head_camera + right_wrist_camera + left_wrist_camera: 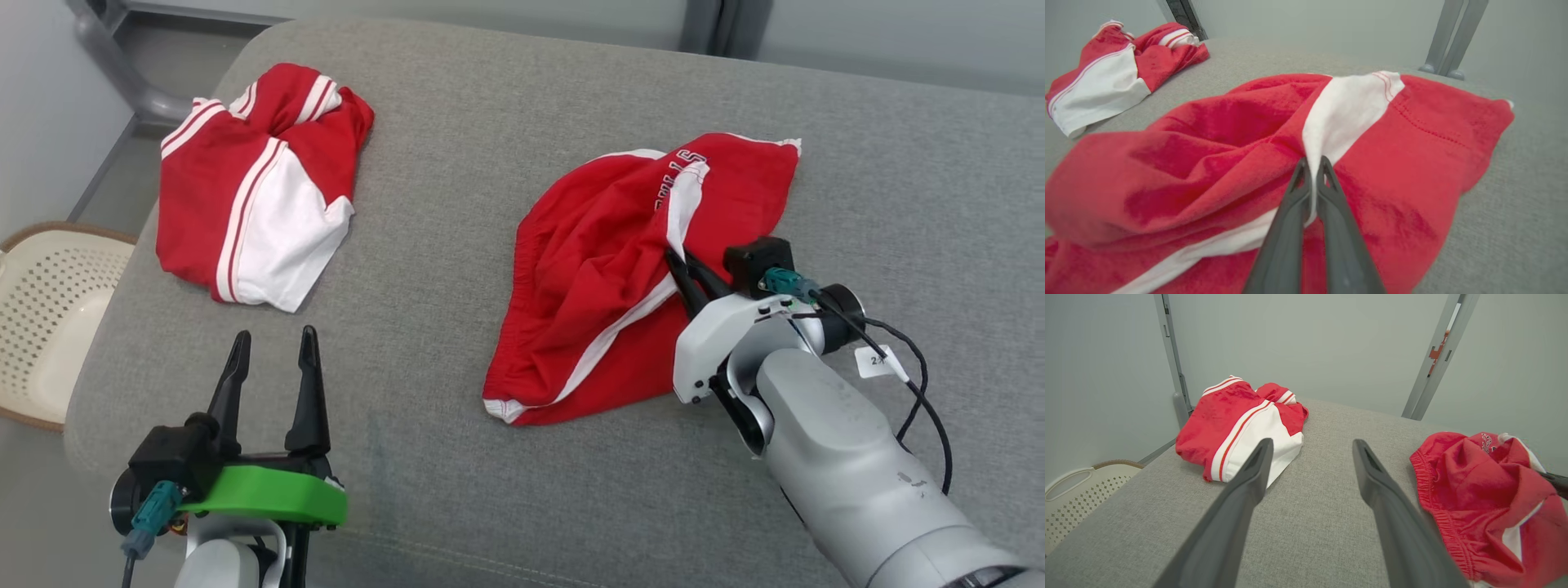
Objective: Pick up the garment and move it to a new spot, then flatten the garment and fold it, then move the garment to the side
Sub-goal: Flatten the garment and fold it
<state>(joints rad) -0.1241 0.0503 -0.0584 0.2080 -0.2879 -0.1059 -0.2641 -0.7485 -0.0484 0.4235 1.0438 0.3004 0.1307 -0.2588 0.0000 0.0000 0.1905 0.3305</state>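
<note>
On the right half of the grey padded surface (490, 98) lies the crumpled red garment (588, 269), a pair of shorts with white side stripes. The right hand (674, 260) is clamped on it: in the right wrist view both dark fingers (1286, 228) press together on a raised ridge of the white stripe (1347, 106), with cloth bulging on either side. That reads as the flattening step, with a brief pinch made and the pull to open the cloth already begun. To do it well, the pull should probably go outward and stay low. The pinch takes only a narrow fold near the garment's middle, and the cloth could slide out if tugged too hard. The open grey stretch nearer the middle leaves room to spread it, well apart from the second red-and-white garment (253, 196) at the far left. The left hand (275, 336) hovers at the near left, fingers apart and empty, well placed to take an edge for flattening.
</note>
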